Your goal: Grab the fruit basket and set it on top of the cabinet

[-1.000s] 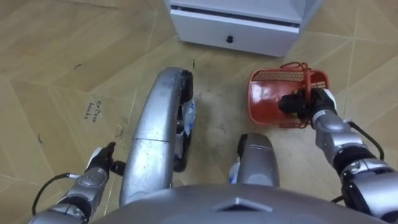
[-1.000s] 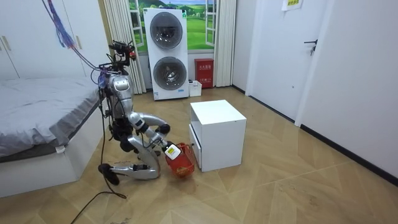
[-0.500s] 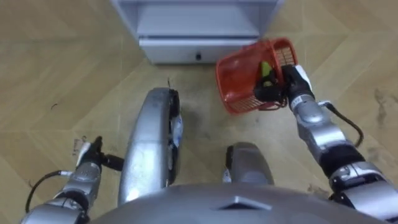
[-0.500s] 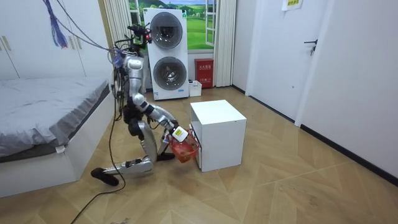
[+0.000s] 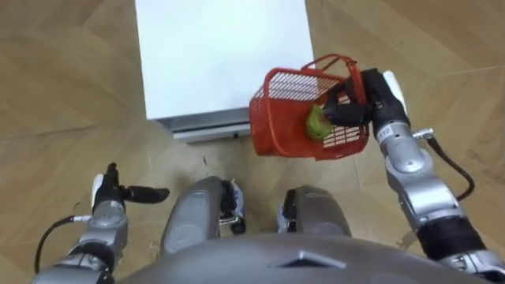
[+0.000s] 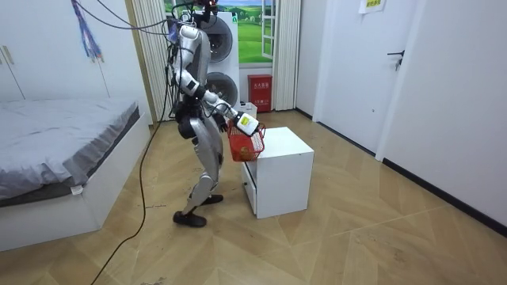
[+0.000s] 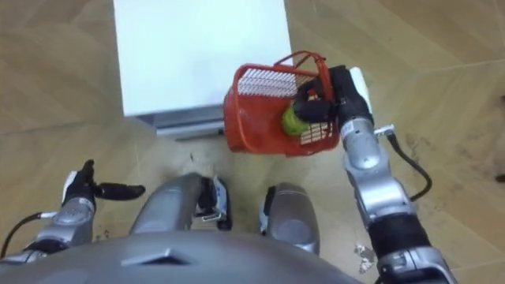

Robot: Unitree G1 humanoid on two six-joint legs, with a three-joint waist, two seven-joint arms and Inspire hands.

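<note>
Up from a low kneel a sec ago, the robot is now on its feet beside the cabinet (image 5: 213,55), knees bent and still rising, per the room view; the basket (image 5: 284,118) has come up w/ it, off the floor to approx. cabinet-top level, hanging clear in front of the cabinet's near edge; nothing under it but air and floor. Right hand (image 5: 367,99) is clamped round the handle (image 5: 341,65), fingers curled tight at the basket's right rim; the basket hangs tilted, open side turned partly toward the camera. Fruit (image 5: 317,122), green, lies inside against the mesh wall nearest the hand; it hasn't spilled. Left hand (image 5: 106,196) sits low at the robot's left, fingers straight, holding nothing, well apart from the basket. Judgement: the pick-up looks done, since the basket is fully borne by one hand; main risk is the tilt, i.e. more lean could roll the fruit out; a firm, level hold is what's needed now.
</note>
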